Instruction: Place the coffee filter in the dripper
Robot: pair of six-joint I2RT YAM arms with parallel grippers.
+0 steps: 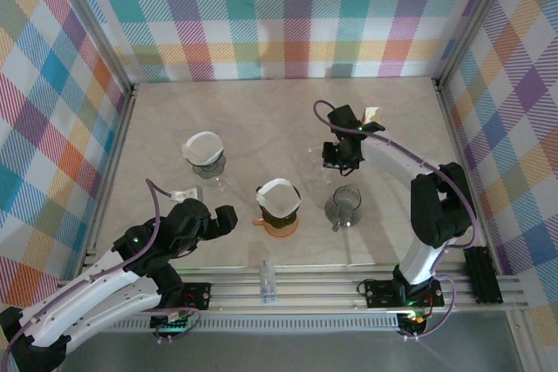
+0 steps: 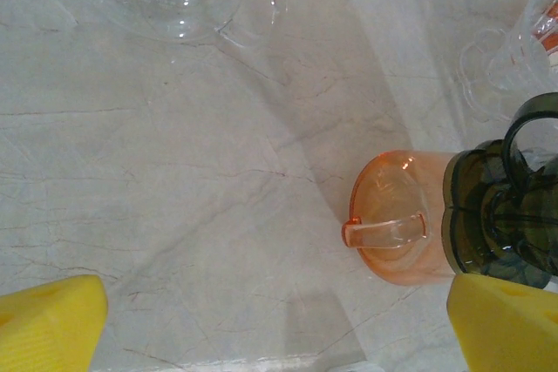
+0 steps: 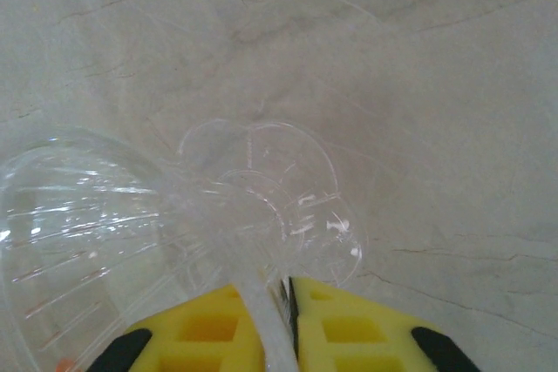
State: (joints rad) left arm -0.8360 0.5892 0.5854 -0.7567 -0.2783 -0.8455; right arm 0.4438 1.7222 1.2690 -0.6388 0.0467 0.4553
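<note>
Over the counter (image 3: 418,58), the right tool (image 3: 281,298) pinches a clear dripper (image 3: 261,206) by its handle; the left tool (image 2: 279,328) hangs wide open near an orange vessel (image 2: 397,215).

On the table (image 1: 174,111), a filter-lined dripper (image 1: 202,150) stands left, a stacked dripper (image 1: 279,204) holding a filter sits near centre, a glass jug (image 1: 344,205) just right of it, and behind the jug a clear dripper (image 3: 87,241) is upright, its handle in the right claw (image 3: 277,295).

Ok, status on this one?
Left gripper open, holding nothing. Right gripper pinching clear dripper by its handle. No filter in it; white filter sits on dark dripper.
</note>
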